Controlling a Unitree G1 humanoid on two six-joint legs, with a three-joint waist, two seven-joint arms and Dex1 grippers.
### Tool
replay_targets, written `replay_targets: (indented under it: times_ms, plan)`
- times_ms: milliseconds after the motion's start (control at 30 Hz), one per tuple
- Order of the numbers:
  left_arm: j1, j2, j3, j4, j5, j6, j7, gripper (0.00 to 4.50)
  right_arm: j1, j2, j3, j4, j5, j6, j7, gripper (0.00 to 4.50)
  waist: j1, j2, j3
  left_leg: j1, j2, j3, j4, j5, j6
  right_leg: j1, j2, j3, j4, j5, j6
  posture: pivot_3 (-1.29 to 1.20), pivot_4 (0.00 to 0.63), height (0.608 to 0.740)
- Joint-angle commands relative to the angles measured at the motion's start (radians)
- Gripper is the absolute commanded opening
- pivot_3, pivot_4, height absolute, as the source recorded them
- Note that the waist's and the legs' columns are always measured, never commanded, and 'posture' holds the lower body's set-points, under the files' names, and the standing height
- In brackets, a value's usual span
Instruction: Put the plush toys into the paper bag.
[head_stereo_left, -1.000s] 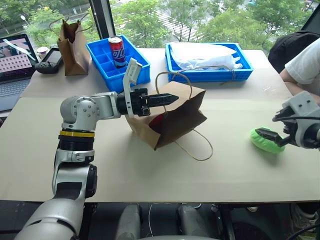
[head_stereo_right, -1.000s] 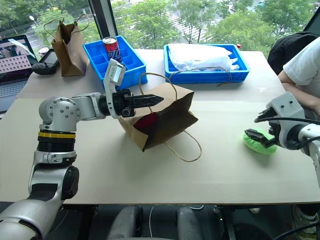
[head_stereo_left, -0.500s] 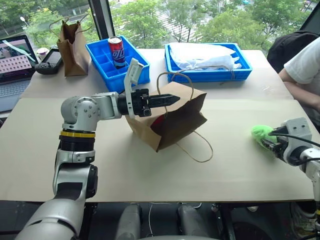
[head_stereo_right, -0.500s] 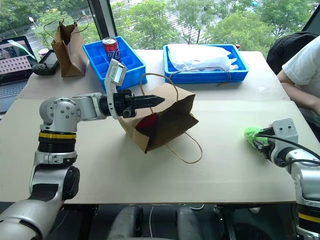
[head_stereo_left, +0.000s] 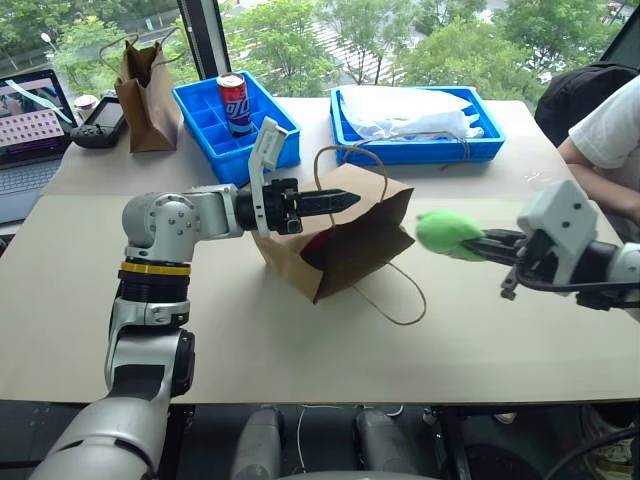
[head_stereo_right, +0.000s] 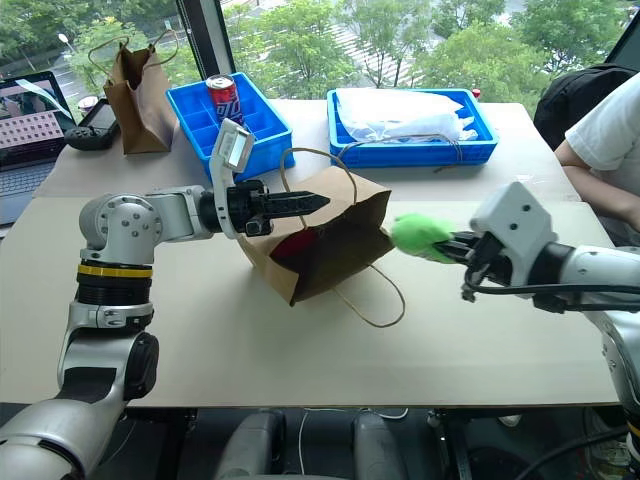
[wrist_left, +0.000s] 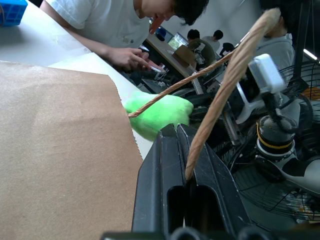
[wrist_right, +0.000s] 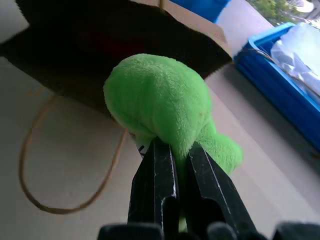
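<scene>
One green toy (head_stereo_left: 447, 233) pinched in right gripper (head_stereo_left: 487, 245), centre-right; left gripper (head_stereo_left: 340, 199), clamped on bag (head_stereo_left: 345, 245) handle, holds mouth open; aim low into it.

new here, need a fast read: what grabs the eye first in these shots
The bright lime green plush toy stands out, pinched in the right gripper just off the open mouth of the wide brown kraft paper bag at mid-table. The left gripper holds that bag's upper edge up, with the red plush toy showing inside.
</scene>
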Motion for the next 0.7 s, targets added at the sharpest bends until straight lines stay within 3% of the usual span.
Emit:
replay_targets:
  times_ms: [33,167,400,500,700]
  plan:
    - [-0.024,-0.001,0.01,-0.018,-0.006,-0.01,-0.007,0.0,-0.099,0.055,0.125,0.009,-0.02,0.012,-0.049,0.03,0.001,0.0,0.0,0.0,0.0,0.0,0.0,0.0,0.0,0.0,0.0,0.0,0.0,0.0,0.0,0.0,0.15,0.698]
    - [-0.02,-0.001,0.014,-0.028,-0.011,-0.006,-0.001,0.0,-0.186,0.136,0.237,0.052,-0.057,-0.005,-0.08,0.03,0.002,0.0,0.0,-0.002,0.0,0.0,0.0,0.0,0.0,-0.002,0.0,0.0,0.0,0.0,0.0,0.0,0.15,0.698]
    - [-0.012,0.0,0.03,-0.044,-0.023,0.003,0.016,0.0,-0.247,0.291,0.402,0.23,-0.266,-0.176,-0.174,0.03,0.004,0.0,0.0,-0.003,0.0,-0.001,0.0,0.0,0.0,-0.002,0.0,0.0,0.0,0.0,0.0,0.0,0.15,0.698]
    - [-0.01,0.0,0.032,-0.047,-0.024,0.004,0.019,0.0,-0.256,0.351,0.405,0.26,-0.279,-0.199,-0.178,1.05,0.004,0.0,0.0,-0.003,-0.001,-0.001,0.0,0.001,0.0,-0.003,0.0,0.0,0.001,0.0,0.0,0.0,0.15,0.698]
    - [-0.011,0.001,0.032,-0.04,-0.021,0.001,0.016,0.0,-0.237,0.364,0.424,0.241,-0.315,-0.166,-0.171,3.13,0.005,0.0,0.0,-0.003,-0.001,-0.002,0.0,0.001,0.0,-0.002,0.0,0.0,0.001,0.0,0.0,0.0,0.15,0.698]
